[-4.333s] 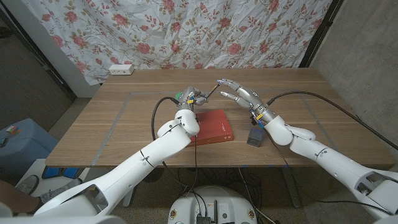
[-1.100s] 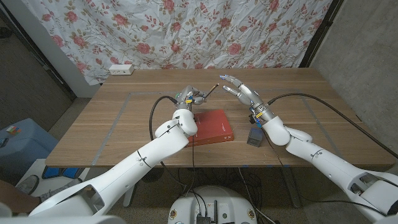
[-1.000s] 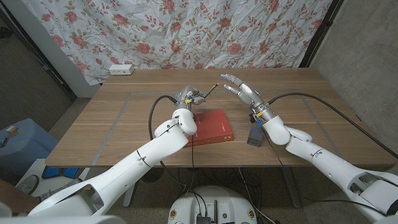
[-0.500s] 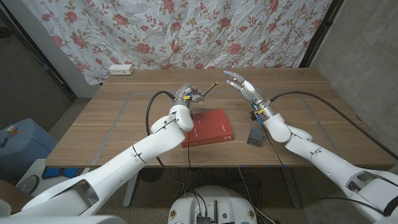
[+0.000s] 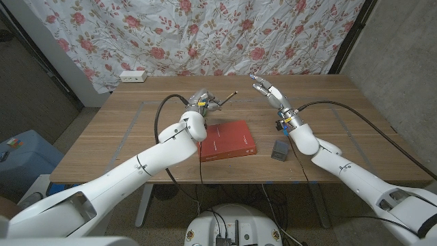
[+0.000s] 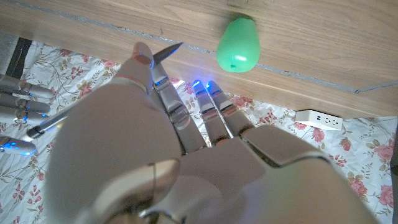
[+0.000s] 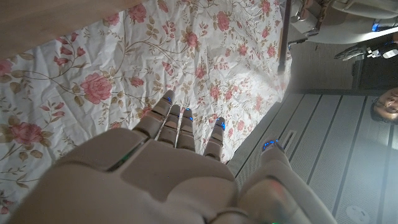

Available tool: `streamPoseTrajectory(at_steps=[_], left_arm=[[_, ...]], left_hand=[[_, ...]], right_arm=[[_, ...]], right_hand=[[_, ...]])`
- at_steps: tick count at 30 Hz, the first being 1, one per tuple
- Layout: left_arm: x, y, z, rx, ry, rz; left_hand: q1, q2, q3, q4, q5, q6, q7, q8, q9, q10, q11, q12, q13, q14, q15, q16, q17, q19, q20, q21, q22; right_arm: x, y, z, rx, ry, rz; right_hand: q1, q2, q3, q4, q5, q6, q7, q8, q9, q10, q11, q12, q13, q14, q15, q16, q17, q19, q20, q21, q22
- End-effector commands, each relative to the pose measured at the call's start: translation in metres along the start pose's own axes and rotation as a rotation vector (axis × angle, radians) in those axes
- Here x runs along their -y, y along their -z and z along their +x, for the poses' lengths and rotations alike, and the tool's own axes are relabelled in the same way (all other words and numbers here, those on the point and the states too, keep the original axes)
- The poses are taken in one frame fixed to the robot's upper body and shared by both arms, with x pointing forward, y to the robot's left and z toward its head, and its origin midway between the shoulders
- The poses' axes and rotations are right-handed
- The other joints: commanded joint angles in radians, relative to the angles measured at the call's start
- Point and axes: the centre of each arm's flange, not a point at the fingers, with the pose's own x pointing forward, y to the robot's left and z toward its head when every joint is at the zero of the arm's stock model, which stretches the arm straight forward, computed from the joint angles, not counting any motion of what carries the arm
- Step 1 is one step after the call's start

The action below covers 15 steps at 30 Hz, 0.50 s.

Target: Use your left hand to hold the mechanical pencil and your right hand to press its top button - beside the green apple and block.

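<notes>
Wooden table (image 5: 123, 130) near its middle: the left hand (image 5: 203, 104) grips the mechanical pencil (image 5: 227, 98) raised at a slant, its top end angled toward the right hand (image 5: 270, 90), likely so the button is reachable. That hand hovers nearby, fingers spread, holding nothing. A green apple (image 6: 238, 47) sits close by.

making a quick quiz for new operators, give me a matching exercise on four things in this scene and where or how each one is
Things:
1. pencil
2. red book
3. apple
4. right hand

States:
a. green, on the wood beyond the left hand's fingers
b. lying flat near the table's front edge
c. raised off the table, fingers spread, holding nothing
d. held in the left hand, one end sticking out toward the right hand

Pairs: 1-d, 2-b, 3-a, 4-c
</notes>
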Motion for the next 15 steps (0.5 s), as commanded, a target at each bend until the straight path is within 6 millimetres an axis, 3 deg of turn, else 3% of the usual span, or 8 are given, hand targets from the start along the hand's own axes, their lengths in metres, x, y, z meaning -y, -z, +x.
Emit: streamPoseTrajectory(at_steps=[1,4,15], left_arm=[[-0.014,0.001,-0.005,0.007,0.011,0.104],[-0.016,0.0,-0.007,0.01,0.013,0.131],[-0.024,0.001,-0.018,0.0,0.024,0.2]], left_hand=[[0.001,0.012,0.001,0.001,0.006,0.006,0.004,0.005,0.001,0.03,-0.024,0.004,0.006,-0.002,-0.165,0.001,0.002,-0.001,-0.037,0.001,0.003],[0.002,0.011,0.001,0.001,0.006,0.007,0.003,0.005,0.0,0.03,-0.025,0.004,0.006,-0.003,-0.165,0.001,0.002,-0.001,-0.037,0.001,0.003],[0.002,0.012,-0.001,0.001,0.007,0.007,-0.001,0.005,0.001,0.029,-0.025,0.004,0.006,-0.004,-0.166,0.001,0.002,-0.003,-0.038,0.001,0.003]], right_arm=[[0.006,0.009,-0.003,-0.083,0.055,0.12],[0.009,0.01,-0.004,-0.103,0.052,0.131],[0.017,0.01,-0.006,-0.182,0.023,0.176]], right_hand=[[0.005,-0.006,0.004,-0.006,0.006,0.002,-0.001,-0.005,0.001,-0.005,-0.022,-0.003,-0.002,-0.009,-0.014,-0.002,0.0,0.01,-0.004,0.006,0.004],[0.009,-0.006,0.006,-0.009,0.007,-0.004,-0.001,-0.007,0.0,0.001,-0.029,-0.002,-0.004,-0.015,-0.029,-0.006,-0.003,0.009,-0.01,0.004,0.004],[-0.004,-0.004,0.008,-0.001,0.007,-0.049,0.001,-0.019,-0.002,0.007,-0.028,-0.004,-0.008,-0.036,-0.032,-0.017,-0.012,-0.002,-0.018,-0.001,0.003]])
